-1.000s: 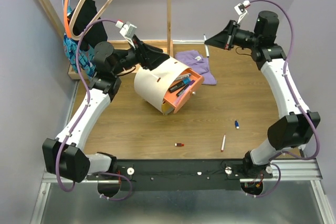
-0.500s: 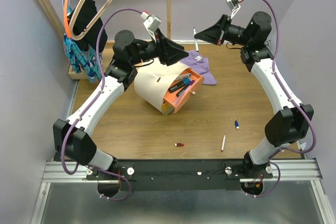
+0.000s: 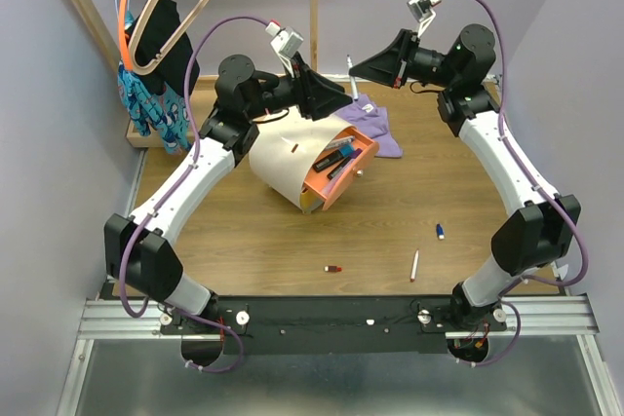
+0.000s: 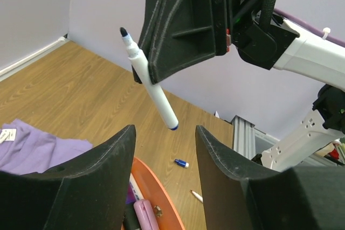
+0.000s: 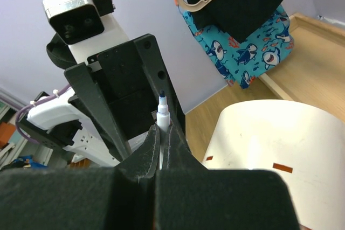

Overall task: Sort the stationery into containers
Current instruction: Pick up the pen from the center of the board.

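The step in hand looked like a handover in the air; the right gripper [image 5: 161,139] was clamped tight on a white pen [image 4: 153,92], dark tip up, above and behind the drum [image 3: 283,155], over its back right side; the left gripper [image 4: 164,131] faced it from just short of the pen, jaws partly apart and holding nothing, the pen's lower end hanging just ahead of the gap and not yet between the fingers [image 4: 102,172].

The drum lay tilted with its orange drawer [image 3: 343,170] pulled out to the right and several markers [image 3: 331,157] already in it; a purple cloth [image 3: 378,126] lay just behind and right of the drum; another thin pen [image 3: 414,265], a small blue piece [image 3: 441,231] and a small red-and-black piece [image 3: 333,268] lay well in front of the drum, so much sorting remained.

The next move probably called for the left gripper to ease forward until the barrel sat between its fingers, close, and only then for the right to let go; a slanted barrel could slip.

Against a second earlier, the left gripper had moved level to the right, toward the pen, and its jaws had narrowed; the right gripper had carried the pen leftward, nearer the drum; the drum, drawer and loose pieces lay unchanged.
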Controlling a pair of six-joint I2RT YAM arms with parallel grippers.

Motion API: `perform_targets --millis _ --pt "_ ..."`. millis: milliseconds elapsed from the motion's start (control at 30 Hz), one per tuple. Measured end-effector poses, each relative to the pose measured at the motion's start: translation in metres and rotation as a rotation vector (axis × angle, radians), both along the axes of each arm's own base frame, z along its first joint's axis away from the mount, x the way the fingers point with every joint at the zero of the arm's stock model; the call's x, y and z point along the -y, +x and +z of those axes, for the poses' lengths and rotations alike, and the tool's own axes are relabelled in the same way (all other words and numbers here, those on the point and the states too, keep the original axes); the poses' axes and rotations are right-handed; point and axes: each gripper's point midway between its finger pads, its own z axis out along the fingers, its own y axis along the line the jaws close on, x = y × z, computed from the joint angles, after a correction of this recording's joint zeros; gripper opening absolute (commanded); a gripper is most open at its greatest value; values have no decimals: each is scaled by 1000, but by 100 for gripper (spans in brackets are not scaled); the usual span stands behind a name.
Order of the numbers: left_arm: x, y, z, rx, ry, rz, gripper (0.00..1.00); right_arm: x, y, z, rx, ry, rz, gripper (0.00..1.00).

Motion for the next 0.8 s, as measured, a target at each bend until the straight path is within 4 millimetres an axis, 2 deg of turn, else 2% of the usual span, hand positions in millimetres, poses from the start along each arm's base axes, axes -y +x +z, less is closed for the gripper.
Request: perform_targets --millis 267,600,800 --pt "3 3 3 9 -8 -3 54 -3 -8 4 5 5 12 1" --pt "14 -2 17 48 -31 -39 49 -13 -16 4 3 5 41 1" --pt "17 -1 13 37 -31 -51 44 -14 -17 4 4 6 43 1"
